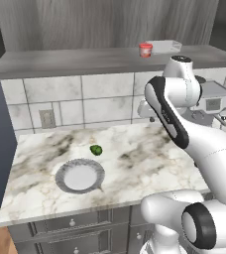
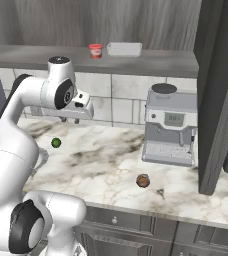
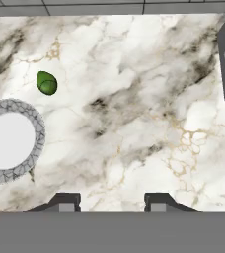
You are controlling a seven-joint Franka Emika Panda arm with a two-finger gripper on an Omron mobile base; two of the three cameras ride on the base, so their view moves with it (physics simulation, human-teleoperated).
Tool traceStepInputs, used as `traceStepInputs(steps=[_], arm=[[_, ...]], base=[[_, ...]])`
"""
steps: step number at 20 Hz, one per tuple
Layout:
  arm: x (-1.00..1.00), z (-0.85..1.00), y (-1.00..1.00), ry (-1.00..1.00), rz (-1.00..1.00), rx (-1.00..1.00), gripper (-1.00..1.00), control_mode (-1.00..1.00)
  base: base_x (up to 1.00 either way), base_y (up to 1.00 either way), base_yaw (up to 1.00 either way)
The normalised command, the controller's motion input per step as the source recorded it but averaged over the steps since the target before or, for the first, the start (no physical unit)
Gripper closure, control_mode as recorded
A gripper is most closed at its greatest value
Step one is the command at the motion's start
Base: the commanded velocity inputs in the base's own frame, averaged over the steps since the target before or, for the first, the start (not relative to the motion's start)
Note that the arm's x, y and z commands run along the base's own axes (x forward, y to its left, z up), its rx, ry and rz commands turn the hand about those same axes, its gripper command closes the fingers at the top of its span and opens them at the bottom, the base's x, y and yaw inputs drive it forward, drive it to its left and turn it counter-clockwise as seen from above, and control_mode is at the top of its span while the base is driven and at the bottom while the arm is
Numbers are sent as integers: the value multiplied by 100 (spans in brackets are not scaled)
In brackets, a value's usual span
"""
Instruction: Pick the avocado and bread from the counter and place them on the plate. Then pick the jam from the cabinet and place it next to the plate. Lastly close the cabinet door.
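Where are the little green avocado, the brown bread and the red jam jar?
Small green rounded avocado (image 3: 47, 83): hand view, its middle.
Small round brown bread (image 2: 143, 180): right base view, its top.
Small squat red jam jar (image 2: 95, 51): right base view, its front side.

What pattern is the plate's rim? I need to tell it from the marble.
Speckled grey with dark crackle lines around a plain white centre; the plate shows best in the hand view.
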Motion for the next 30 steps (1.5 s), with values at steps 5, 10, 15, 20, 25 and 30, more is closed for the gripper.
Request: traceStepInputs(steps=[5, 10, 15, 20, 25, 30], arm=[[0, 0, 3, -5, 0, 0, -100, -100], [0, 7, 6, -13, 0, 0, -100, -100], [0, 21, 0, -10, 0, 0, -100, -100], [0, 28, 0, -13, 0, 0, -100, -100], [-1, 7, 0, -7, 0, 0, -100, -100], [-9, 0, -19, 0, 0, 0, -100, -100]], base=[[0, 0, 0], [0, 0, 0], [0, 0, 0], [0, 0, 0], [0, 0, 0], [0, 0, 0]])
